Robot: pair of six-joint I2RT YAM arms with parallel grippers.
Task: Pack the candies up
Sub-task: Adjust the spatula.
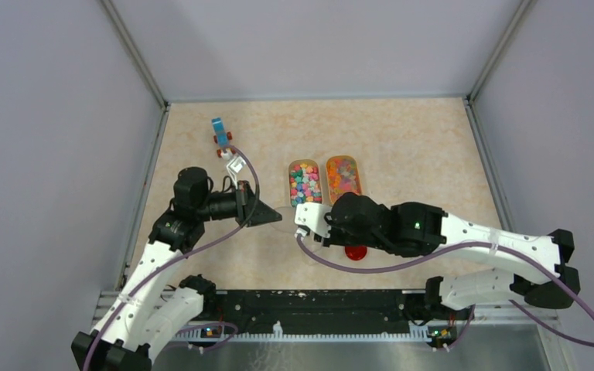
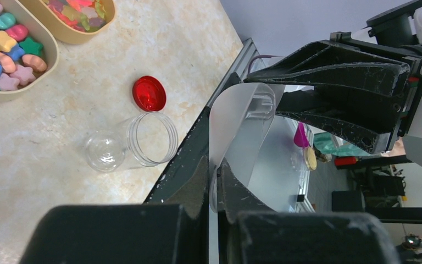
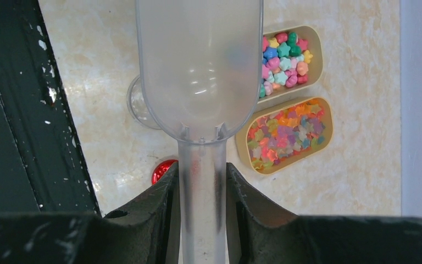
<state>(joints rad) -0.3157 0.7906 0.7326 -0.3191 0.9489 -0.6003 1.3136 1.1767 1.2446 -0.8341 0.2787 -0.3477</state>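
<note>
The candies fill two tan oval trays: chunky pastel ones (image 1: 305, 184) (image 3: 284, 55) (image 2: 3, 49) and small translucent ones (image 1: 343, 175) (image 3: 288, 135). My right gripper (image 3: 202, 171) (image 1: 309, 219) is shut on the handle of a clear plastic scoop (image 3: 198, 66), whose bowl holds no candy. My left gripper (image 2: 215, 165) (image 1: 273, 216) faces it and is shut on the thin front rim of the scoop (image 2: 242, 132). A clear jar (image 2: 129, 144) stands open on the table below the scoop, its red lid (image 2: 149, 93) (image 3: 162, 170) beside it.
A blue-and-orange toy vehicle (image 1: 221, 136) stands at the back left. The table's front rail (image 1: 309, 313) runs close behind both grippers. Grey walls enclose the table on three sides. The trays sit just beyond the scoop.
</note>
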